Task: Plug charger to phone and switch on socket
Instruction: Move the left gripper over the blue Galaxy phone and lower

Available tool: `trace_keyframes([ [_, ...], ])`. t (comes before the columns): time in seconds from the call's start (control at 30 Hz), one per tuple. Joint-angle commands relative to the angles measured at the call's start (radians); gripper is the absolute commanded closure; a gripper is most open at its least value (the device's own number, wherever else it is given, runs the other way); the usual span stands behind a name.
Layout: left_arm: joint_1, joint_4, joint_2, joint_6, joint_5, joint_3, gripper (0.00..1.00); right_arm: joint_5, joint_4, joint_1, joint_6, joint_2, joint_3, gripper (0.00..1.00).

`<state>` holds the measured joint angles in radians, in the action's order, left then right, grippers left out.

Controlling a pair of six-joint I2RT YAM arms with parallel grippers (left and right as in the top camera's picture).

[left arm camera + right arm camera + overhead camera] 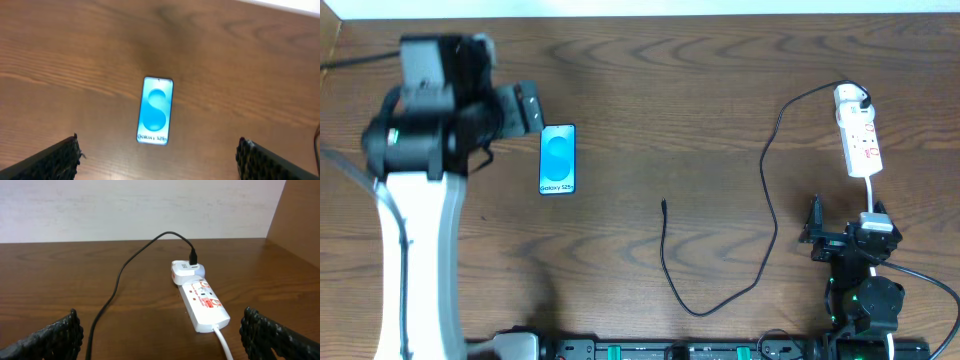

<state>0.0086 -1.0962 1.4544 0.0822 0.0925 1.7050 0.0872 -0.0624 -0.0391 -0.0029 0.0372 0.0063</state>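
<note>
Since the connector tip (pixel 663 204) of the charger (pixel 766 175) is seen lying bare near the middle of the desk (pixel 720 60), well apart from the phone (pixel 558 159), the plugging-in step is judged not yet done. The phone is found flat and face up in the left half of the desk, toward the far edge, its blue screen lit and nothing attached to it. From the tip the thin black cable is traced toward the near edge, round a loose loop, and back up the right half to a white plug (pixel 851 97), which is seated in the far end of the socket (pixel 862 142). The socket is laid along the right edge near the far right corner, with a white cord (pixel 869 192) led from its near end. Red markings are visible on it, but whether any switch is on cannot be told. The left gripper (pixel 525 108) is held just left of the phone, above it, with its fingers spread wide and nothing between them. The right gripper (pixel 845 232) is placed near the right end of the near edge, facing the socket, its fingers likewise wide apart and empty. Only the plug end is counted as done; taking up the tip, carrying it to the phone, inserting it and switching the socket are all left
</note>
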Motion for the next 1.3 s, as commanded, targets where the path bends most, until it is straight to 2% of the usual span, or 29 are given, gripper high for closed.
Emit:
trace_keyframes([
  [0.0,-0.017,-0.037,0.100,0.010,0.004,0.083,0.02,0.011,-0.002,-0.003,0.017,-0.003,-0.001,0.01],
  [0.3,-0.022,-0.081,0.293,0.005,0.004,0.094,0.01,0.011,-0.002,-0.003,0.017,-0.003,-0.001,0.01],
  [0.67,-0.021,-0.066,0.372,0.005,0.005,0.092,0.02,0.011,-0.002,-0.003,0.017,-0.003,-0.001,0.01],
  [0.7,-0.021,-0.067,0.372,0.005,0.004,0.091,0.06,0.011,-0.002,-0.003,0.017,-0.003,-0.001,0.01],
  [0.73,-0.021,-0.068,0.372,0.005,0.004,0.090,0.39,0.011,-0.002,-0.003,0.017,-0.003,-0.001,0.01],
  [0.77,-0.021,-0.068,0.372,0.005,0.004,0.090,0.61,0.011,-0.002,-0.003,0.017,-0.003,-0.001,0.01],
  [0.8,-0.021,-0.066,0.372,0.005,0.004,0.090,0.65,0.011,-0.002,-0.003,0.017,-0.003,-0.001,0.01],
  [0.83,-0.021,-0.066,0.372,0.005,0.004,0.090,0.53,0.011,-0.002,-0.003,0.017,-0.003,-0.001,0.01],
  [0.87,-0.021,-0.067,0.372,0.005,0.005,0.090,0.19,0.011,-0.002,-0.003,0.017,-0.003,-0.001,0.01],
  [0.9,-0.021,-0.069,0.372,0.005,0.004,0.088,0.02,0.011,-0.002,-0.003,0.017,-0.003,-0.001,0.01],
  [1.07,-0.022,-0.079,0.386,0.005,0.004,0.074,0.02,0.011,-0.002,-0.003,0.017,-0.003,-0.001,0.01],
  [1.27,-0.022,-0.122,0.482,0.004,0.004,0.073,0.02,0.012,-0.002,-0.003,0.017,-0.003,-0.001,0.01],
])
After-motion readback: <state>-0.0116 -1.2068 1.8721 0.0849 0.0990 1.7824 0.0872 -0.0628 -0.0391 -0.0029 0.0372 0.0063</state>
